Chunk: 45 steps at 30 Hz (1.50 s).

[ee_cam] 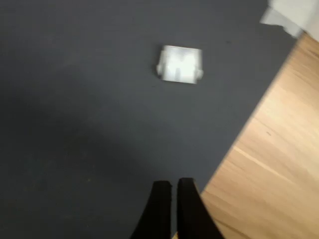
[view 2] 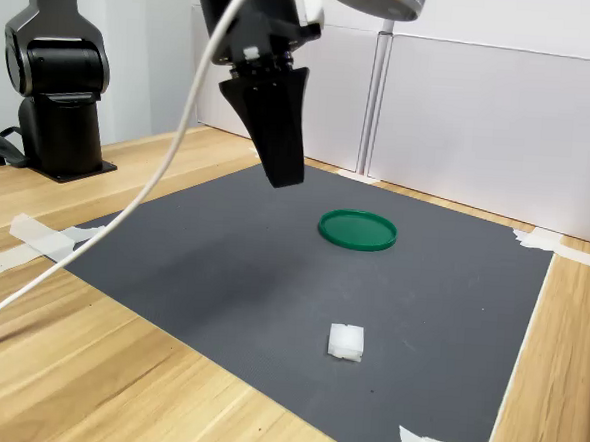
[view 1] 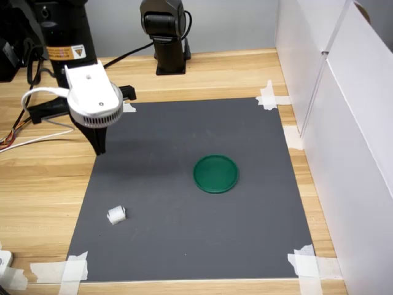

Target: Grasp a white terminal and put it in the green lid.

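Above the table, our black gripper (ee_cam: pixel 173 185) hangs closed and empty. Small white blocky plastic terminal (ee_cam: pixel 180 64) lies apart from the round dark-green plastic lid (view 1: pixel 215 173)

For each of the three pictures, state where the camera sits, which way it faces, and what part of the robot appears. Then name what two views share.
First exterior view: high, looking down over the grey mat; shows the arm, the gripper and a second robot's base.
Wrist view: on the arm, looking down past the shut fingertips at the white terminal.
Second exterior view: raised above the table, facing the white wall panels; shows the gripper above the mat.
Both exterior views share the green lid and the terminal.
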### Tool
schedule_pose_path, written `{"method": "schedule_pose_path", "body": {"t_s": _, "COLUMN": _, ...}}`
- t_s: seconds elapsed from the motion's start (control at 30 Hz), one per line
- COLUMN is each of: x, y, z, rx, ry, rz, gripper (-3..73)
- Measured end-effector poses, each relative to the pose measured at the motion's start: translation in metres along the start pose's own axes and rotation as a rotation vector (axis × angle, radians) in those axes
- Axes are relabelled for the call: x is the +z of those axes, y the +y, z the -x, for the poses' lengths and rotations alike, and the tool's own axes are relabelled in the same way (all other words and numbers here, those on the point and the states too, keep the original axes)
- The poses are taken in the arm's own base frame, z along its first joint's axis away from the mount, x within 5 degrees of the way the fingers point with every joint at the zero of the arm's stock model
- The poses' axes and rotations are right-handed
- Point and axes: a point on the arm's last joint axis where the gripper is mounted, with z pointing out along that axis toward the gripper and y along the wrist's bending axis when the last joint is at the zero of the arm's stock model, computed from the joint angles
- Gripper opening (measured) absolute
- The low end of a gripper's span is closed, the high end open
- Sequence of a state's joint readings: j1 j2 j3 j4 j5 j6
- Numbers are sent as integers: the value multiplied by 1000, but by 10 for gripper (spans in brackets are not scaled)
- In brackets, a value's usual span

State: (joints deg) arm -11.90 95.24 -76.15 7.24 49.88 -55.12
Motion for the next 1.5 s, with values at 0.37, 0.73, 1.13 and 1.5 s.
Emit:
{"method": "schedule_pose_path", "body": {"t_s": 0.37, "x": 25, "y": -22, "z": 17, "rx": -59, "ry": 0, "rz": 27, "gripper": 594}}
{"method": "schedule_pose_path", "body": {"t_s": 0.73, "x": 62, "y": -23, "z": 21, "rx": -92, "ry": 67, "rz": 109, "gripper": 709}}
{"method": "schedule_pose_path", "body": {"t_s": 1.13, "x": 97, "y": -8, "z": 43, "rx": -151, "ry": 134, "rz": 128, "gripper": 709}}
{"method": "schedule_pose_path", "body": {"t_s": 1.5, "x": 122, "y": -12, "z": 38, "rx": -134, "ry": 202, "rz": 121, "gripper": 709}}
